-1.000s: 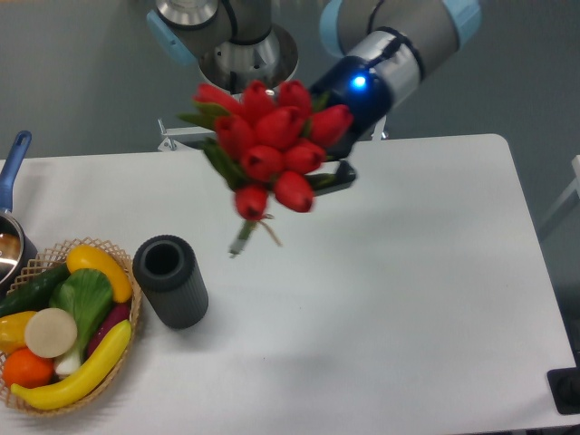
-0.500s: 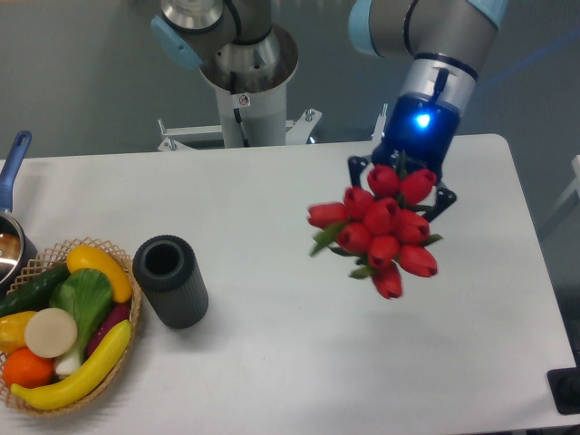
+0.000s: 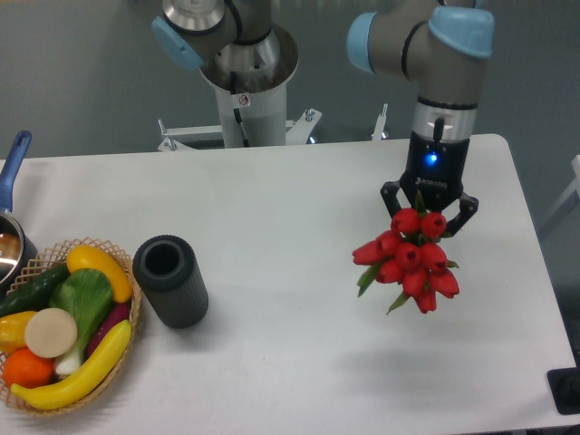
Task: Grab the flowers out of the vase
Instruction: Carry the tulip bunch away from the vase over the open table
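The flowers (image 3: 410,261), a bunch of red tulip buds with green leaves, hang in the air over the right half of the white table (image 3: 299,208). My gripper (image 3: 429,210) is shut on their stems from above, with the buds covering the fingertips. The vase (image 3: 169,280), a dark ribbed cylinder with an empty round mouth, stands on the left part of the table, well apart from the flowers.
A wicker basket (image 3: 63,328) with a banana, green vegetables and other produce sits at the front left, beside the vase. A pot with a blue handle (image 3: 11,204) is at the left edge. The arm's base (image 3: 243,68) stands behind the table.
The gripper has carried the flowers from above the table's middle back to the right and lower, and the bunch has turned from buds facing the camera to hanging under the gripper.
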Robot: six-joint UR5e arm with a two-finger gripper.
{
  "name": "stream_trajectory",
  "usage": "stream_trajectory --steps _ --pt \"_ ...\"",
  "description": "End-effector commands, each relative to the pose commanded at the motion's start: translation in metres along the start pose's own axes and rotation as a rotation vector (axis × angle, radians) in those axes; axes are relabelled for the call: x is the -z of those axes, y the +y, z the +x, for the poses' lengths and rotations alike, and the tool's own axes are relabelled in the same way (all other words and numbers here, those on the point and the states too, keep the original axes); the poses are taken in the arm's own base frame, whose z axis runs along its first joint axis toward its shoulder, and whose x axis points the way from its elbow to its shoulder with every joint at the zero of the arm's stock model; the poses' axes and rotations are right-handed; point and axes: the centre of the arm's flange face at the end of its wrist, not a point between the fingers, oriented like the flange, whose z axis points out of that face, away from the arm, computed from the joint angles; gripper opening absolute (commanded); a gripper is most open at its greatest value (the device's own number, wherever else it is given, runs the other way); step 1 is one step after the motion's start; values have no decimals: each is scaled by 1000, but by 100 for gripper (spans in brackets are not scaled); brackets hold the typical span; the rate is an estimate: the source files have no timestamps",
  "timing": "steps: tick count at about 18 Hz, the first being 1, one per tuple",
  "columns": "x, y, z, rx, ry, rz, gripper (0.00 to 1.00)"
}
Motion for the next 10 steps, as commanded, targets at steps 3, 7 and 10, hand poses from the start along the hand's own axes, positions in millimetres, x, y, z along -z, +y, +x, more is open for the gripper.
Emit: stream_trajectory --steps 3,7,10 --pt "-12 -8 3 -27 -17 -67 4" --pt "-24 -21 13 -68 -39 -152 4" --pt "-29 -27 15 -81 -35 -185 4"
